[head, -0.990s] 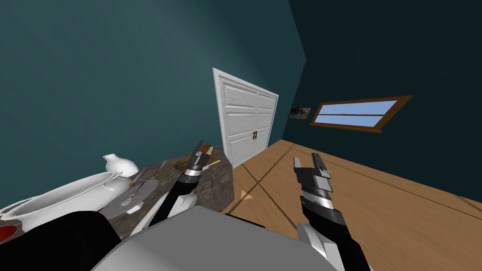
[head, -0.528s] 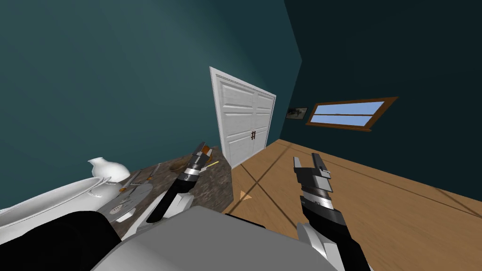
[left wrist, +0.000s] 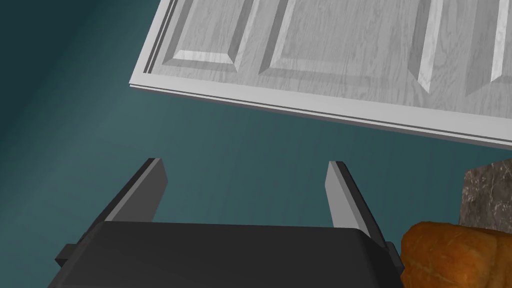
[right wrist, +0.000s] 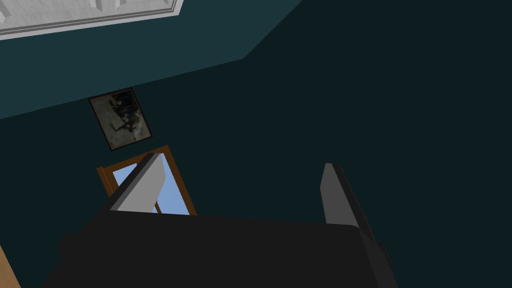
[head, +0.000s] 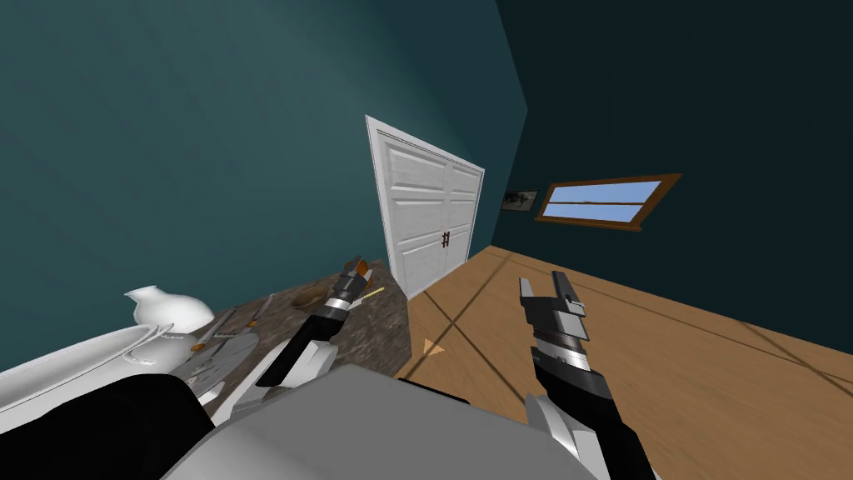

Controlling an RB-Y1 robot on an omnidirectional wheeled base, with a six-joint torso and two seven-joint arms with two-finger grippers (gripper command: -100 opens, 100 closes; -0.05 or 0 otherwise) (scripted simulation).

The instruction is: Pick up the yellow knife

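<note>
Yellow knife lies flat, a thin sliver on the mottled brown stone table, near the table's far corner toward the white door and just beside the left gripper. That gripper hangs above the same end of the table with its fingers spread and nothing between them, and an orange-brown bread-like item sits close at its side. Over the wooden floor, well apart from the table, the right gripper is likewise spread and empty.
</note>
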